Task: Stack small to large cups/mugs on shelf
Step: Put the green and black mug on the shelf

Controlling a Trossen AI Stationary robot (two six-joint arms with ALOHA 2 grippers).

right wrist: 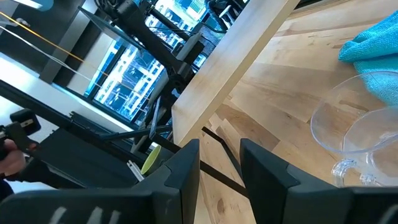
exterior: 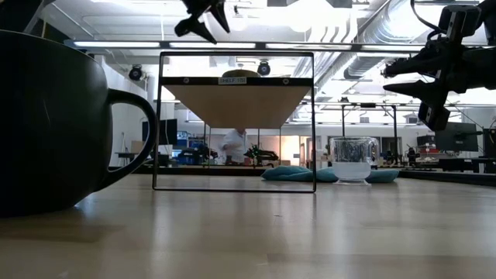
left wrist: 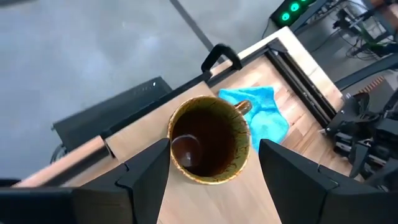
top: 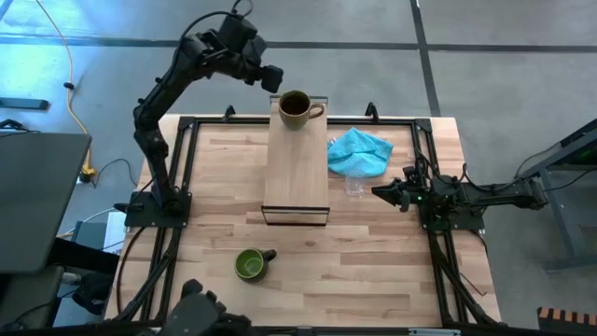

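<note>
The brown-tan mug [top: 295, 109] stands upright on its base at the far end of the shelf [top: 297, 177], handle toward the table's right. My left gripper [top: 272, 80] hovers open just above and left of it. In the left wrist view its fingers [left wrist: 146, 180] stand either side of the mug [left wrist: 210, 140] without touching. The dark green mug [top: 250, 264] stands on the table near the front edge. The clear glass cup [top: 355, 185] stands right of the shelf. My right gripper [top: 381, 192] rests open beside the glass cup [right wrist: 354, 140].
A turquoise cloth [top: 359, 151] lies bunched on the table behind the glass cup. The shelf stands raised on a dark frame [exterior: 236, 116]. Dark rails [top: 183, 168] run along the table's left and right sides. A person shows far off in the room behind.
</note>
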